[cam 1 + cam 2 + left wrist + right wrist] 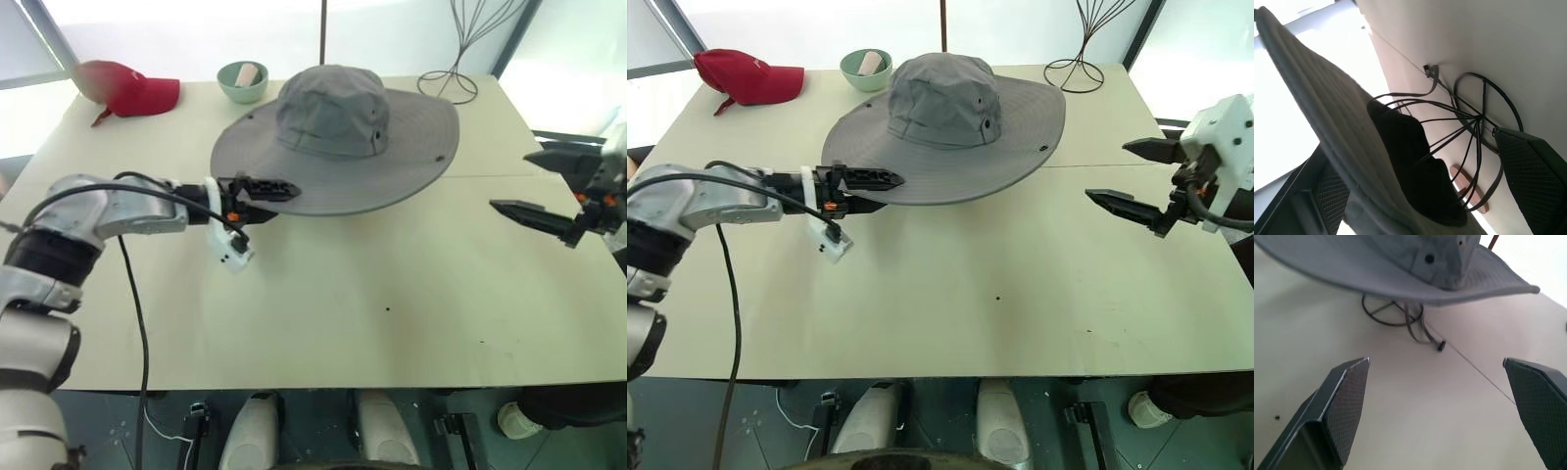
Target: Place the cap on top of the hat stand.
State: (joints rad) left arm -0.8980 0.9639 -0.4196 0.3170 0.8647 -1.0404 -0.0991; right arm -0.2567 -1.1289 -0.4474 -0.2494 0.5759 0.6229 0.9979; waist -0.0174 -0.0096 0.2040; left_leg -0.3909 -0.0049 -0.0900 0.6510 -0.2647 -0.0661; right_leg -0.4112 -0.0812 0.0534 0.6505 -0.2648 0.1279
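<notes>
Cap (pixel 333 132): sits on the hat stand (pixel 1469 122), near the tabletop's (pixel 392 294) far edge, about midway along it; brim spread wide.
Hat stand: under the cap, its ring base on the tabletop.
Left gripper (pixel 266 201): fingers apart, holding nothing, the brim's near-left edge between them.
Right gripper (pixel 1127 176): wide open, empty, well apart from the cap, near the right edge.

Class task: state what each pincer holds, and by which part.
Nothing is held. The left pincer stands open about the grey sun hat's brim edge; the right pincer is open, apart from it.
</notes>
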